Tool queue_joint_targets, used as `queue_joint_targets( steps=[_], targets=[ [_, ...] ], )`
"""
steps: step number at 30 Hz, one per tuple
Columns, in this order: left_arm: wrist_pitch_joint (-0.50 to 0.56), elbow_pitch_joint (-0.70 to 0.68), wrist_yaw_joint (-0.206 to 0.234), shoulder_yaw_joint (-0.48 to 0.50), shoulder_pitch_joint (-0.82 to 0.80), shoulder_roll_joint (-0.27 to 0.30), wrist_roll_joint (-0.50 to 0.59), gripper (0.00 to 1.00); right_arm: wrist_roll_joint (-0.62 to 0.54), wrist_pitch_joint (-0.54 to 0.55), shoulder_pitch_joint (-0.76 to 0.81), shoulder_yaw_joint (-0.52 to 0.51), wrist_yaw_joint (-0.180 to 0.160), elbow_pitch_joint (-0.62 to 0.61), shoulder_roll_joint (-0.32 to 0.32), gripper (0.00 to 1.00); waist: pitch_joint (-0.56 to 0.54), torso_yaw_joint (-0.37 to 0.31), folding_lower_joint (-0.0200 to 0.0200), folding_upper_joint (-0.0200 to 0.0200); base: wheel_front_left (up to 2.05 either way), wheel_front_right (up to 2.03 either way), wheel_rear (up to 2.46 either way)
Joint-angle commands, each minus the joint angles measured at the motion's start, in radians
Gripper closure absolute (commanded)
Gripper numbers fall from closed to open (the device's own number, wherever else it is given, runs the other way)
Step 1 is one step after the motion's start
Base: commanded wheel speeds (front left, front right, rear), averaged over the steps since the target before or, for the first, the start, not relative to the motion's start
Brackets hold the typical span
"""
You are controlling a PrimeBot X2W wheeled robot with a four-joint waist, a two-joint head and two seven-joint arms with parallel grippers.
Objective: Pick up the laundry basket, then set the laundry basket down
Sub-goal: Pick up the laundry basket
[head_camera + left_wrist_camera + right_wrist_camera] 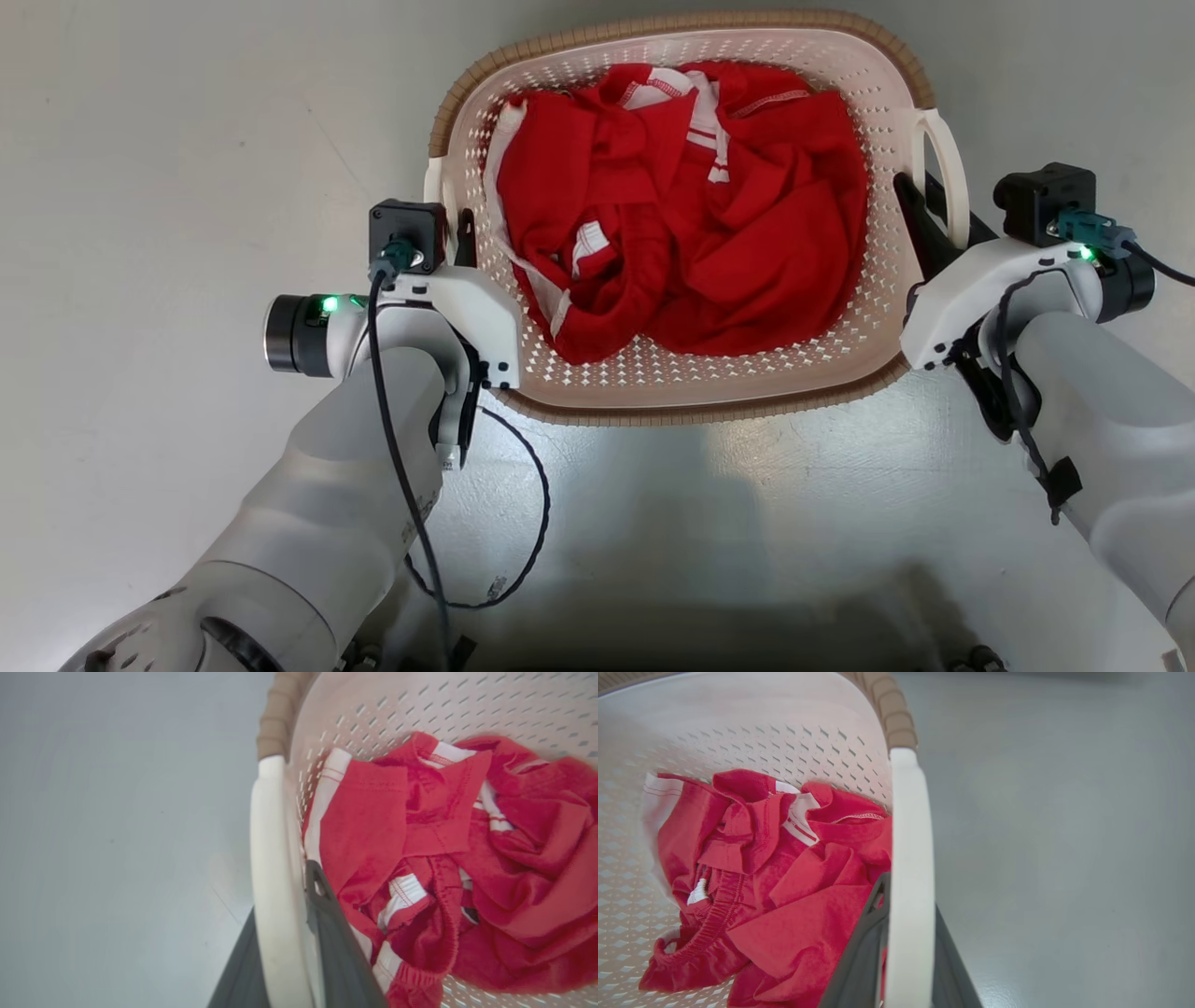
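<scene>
Jaws, both pairs, pinched shut: left jaws on the left handle [273, 868] of the laundry basket [691, 378], one dark finger [336, 952] inside the loop, one outside; right jaws likewise on the right handle [909, 858]. Basket between both arms, on or just above the grey floor [168, 187], cannot tell which. Crumpled red-and-white clothes [709, 233] inside.
</scene>
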Motion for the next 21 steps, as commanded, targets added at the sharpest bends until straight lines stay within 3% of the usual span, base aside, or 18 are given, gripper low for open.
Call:
queue_joint_targets(
  steps=[1,14,21],
  targets=[
    [-0.011,-0.009,0.005,-0.003,-0.002,0.029,-0.012,1.0,-0.001,-0.012,0.045,0.023,0.005,0.001,0.002,1.0,-0.002,0.001,0.0,0.0,0.0,0.0,0.0],
    [-0.03,0.02,0.011,-0.101,-0.004,0.029,-0.074,1.0,0.027,-0.017,0.057,0.06,0.005,0.059,0.031,1.0,-0.087,-0.015,0.0,0.0,0.0,0.0,0.0],
    [-0.017,0.064,0.001,-0.154,0.02,0.029,-0.094,1.0,0.052,0.052,0.085,0.095,0.005,0.122,0.077,1.0,-0.19,-0.041,0.0,0.0,0.0,0.0,0.0]
  ],
)
